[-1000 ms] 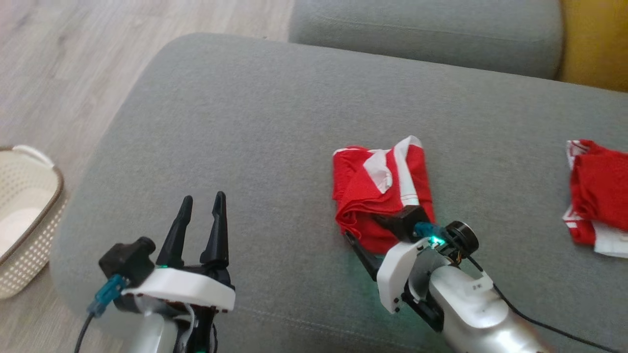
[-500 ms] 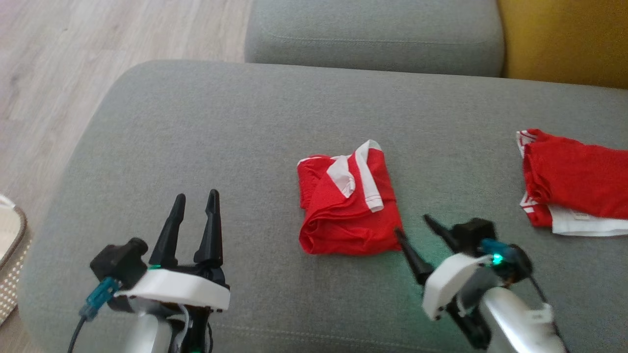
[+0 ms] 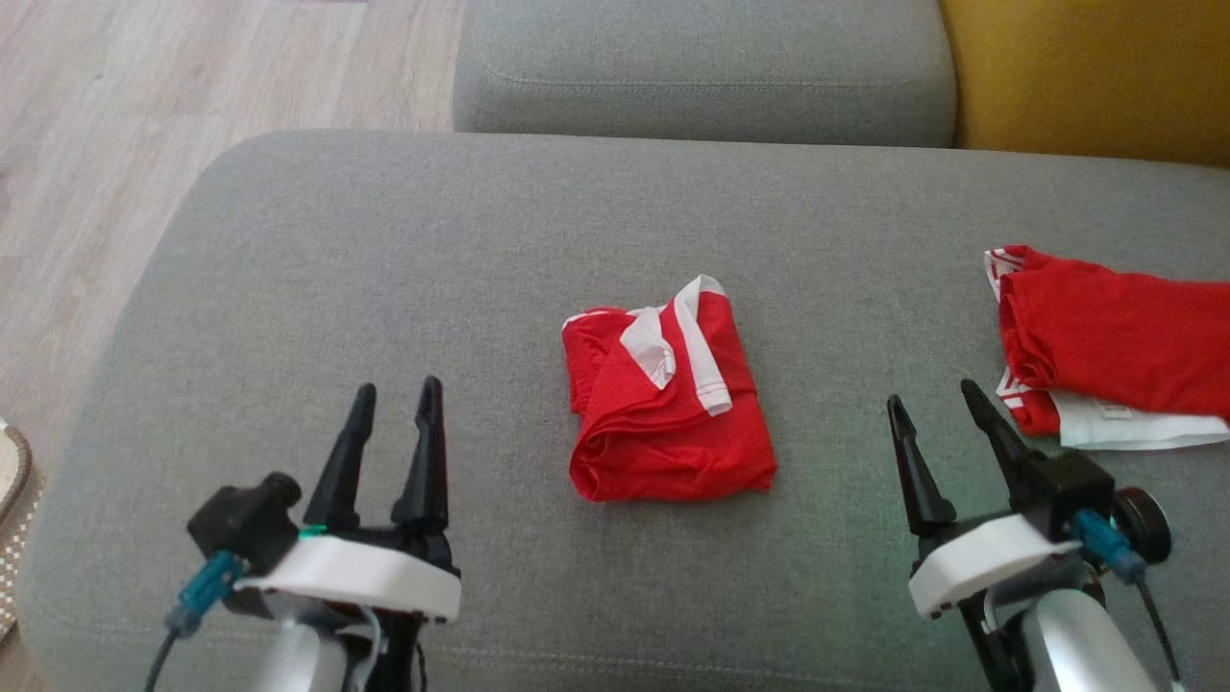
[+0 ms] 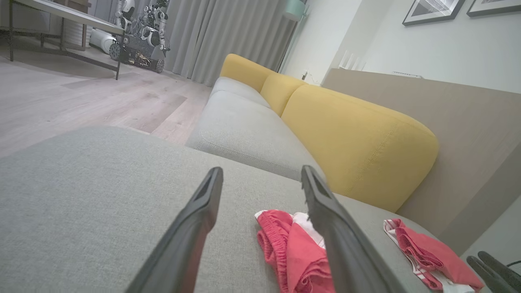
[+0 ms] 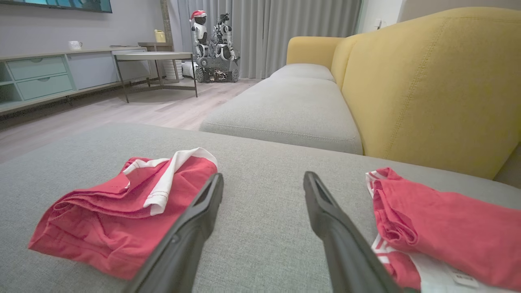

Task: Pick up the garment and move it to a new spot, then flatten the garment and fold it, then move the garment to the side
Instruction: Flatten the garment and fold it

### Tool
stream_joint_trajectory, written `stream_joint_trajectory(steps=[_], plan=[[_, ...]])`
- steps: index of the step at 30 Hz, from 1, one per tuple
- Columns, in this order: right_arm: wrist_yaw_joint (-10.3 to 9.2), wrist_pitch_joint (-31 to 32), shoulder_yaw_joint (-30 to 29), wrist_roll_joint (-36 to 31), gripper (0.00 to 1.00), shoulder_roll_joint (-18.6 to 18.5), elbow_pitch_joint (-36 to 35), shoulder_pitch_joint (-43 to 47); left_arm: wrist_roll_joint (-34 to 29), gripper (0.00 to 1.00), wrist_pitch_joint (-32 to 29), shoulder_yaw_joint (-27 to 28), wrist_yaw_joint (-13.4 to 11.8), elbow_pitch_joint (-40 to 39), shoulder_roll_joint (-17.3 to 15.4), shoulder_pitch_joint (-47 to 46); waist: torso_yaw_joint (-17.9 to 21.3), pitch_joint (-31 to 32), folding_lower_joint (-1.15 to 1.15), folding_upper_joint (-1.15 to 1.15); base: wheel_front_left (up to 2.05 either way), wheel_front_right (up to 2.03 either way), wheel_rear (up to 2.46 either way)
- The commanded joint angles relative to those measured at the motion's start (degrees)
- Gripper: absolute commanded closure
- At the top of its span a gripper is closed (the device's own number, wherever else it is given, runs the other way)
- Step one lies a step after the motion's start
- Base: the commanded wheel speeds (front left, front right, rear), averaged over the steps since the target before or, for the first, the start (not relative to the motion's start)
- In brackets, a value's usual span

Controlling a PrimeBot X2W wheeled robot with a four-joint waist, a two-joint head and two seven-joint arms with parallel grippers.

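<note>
Red garment (image 3: 673, 432) lies between the empty, wide-open left gripper (image 3: 398, 385) and right gripper (image 3: 930, 391); a second pile (image 3: 1115, 336) is cut off.

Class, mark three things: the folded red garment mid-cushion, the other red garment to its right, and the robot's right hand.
folded red garment (image 3: 673, 447): head view, red lower fold.
other red garment (image 3: 1119, 336): head view, red top layer.
right hand (image 3: 930, 394): head view, between fingertips.

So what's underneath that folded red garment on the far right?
White fabric pokes out from under the red garment, both lying on the grey cushion. How far it runs beneath is covered.
</note>
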State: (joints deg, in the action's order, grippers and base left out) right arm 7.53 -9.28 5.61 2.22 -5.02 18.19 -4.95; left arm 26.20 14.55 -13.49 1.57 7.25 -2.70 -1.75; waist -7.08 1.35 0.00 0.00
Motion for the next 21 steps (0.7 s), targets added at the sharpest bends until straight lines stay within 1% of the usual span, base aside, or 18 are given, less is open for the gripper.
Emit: stream_joint_trajectory(steps=[1, 7, 8, 9, 16, 21], plan=[[-0.04, -1.0, 0.5, -1.0, 0.0, 0.5, -2.4, -0.9, -0.1, 0.0, 0.4, 1.2, 0.0, -2.3, -0.2, -1.2, 0.0, -0.2, 0.0, 0.0, 0.0, 0.0, 0.0], [-0.04, -1.4, -0.6, -2.2, 0.0, 1.4, -2.5, 0.1, 0.0, 0.0, 0.4, 0.3, 0.0, -2.2, -0.2, -0.9, -0.3, -0.8, 0.0, 0.0, 0.0, 0.0, 0.0], [-0.04, -1.1, -0.6, -2.2, 0.4, 1.5, -2.3, 0.2, 0.1, 0.0, 0.4, 0.1, 0.0, -2.2, -0.2, -1.0, -0.4, -0.9, 0.0, 0.0, 0.0, 0.0, 0.0], [-0.04, -0.9, -0.4, -2.4, 1.0, 1.6, -2.2, 0.1, 0.1, 0.0, 0.4, 0.0, 0.1, -2.2, -0.2, -1.1, -0.6, -1.1, 0.0, 0.0, 0.0, 0.0, 0.0], [-0.04, -0.8, -0.8, -3.3, 1.0, 1.7, -1.3, -1.1, 0.4, 0.0, 0.4, 0.0, 0.3, -2.0, -0.2, -2.0, -1.8, -3.2, 0.0, 0.0, 0.0, 0.0, 0.0], [-0.04, -1.1, 1.1, -3.4, 1.0, 1.9, 1.4, -4.6, 0.6, 0.0, 0.4, -0.1, 0.7, -1.9, -0.2, -3.0, -3.3, -6.1, 0.0, 0.0, 0.0, 0.0, 0.0]])
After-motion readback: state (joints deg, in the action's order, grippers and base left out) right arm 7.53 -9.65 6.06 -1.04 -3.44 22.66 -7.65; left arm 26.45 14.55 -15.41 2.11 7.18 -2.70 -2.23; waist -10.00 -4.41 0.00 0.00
